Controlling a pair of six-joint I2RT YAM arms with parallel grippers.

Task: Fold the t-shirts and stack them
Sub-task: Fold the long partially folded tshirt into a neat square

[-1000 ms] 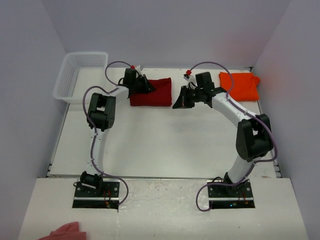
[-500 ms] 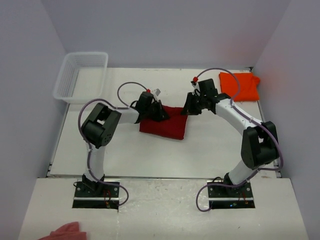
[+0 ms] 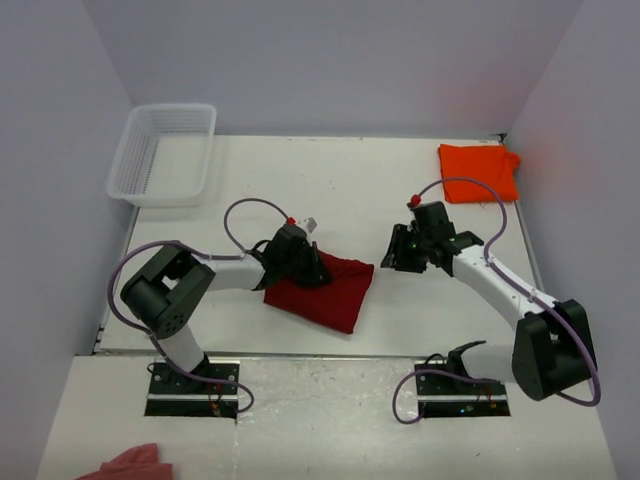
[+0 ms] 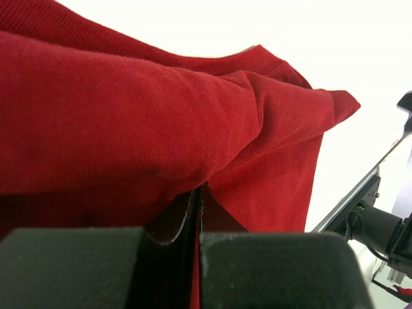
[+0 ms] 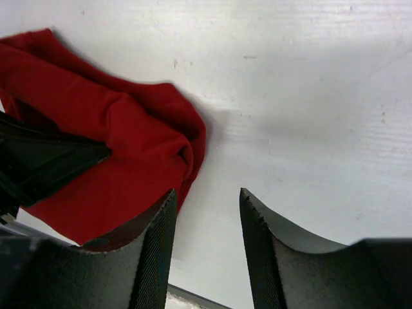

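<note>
Step in hand, as judged: folding of the crimson t-shirt (image 3: 330, 295), which lies rumpled and skewed on the near-middle of the surface (image 3: 300, 180). The left fingers (image 3: 305, 268) are fully closed, with a fold near the shirt's middle pinched between them. The right fingers (image 3: 392, 255) are part open with nothing held, just off the shirt's right corner. The orange t-shirt (image 3: 478, 171) lies folded at the far right, well apart. Next, probably: the cloth is to be flattened and squared, then stacked with the orange.
</note>
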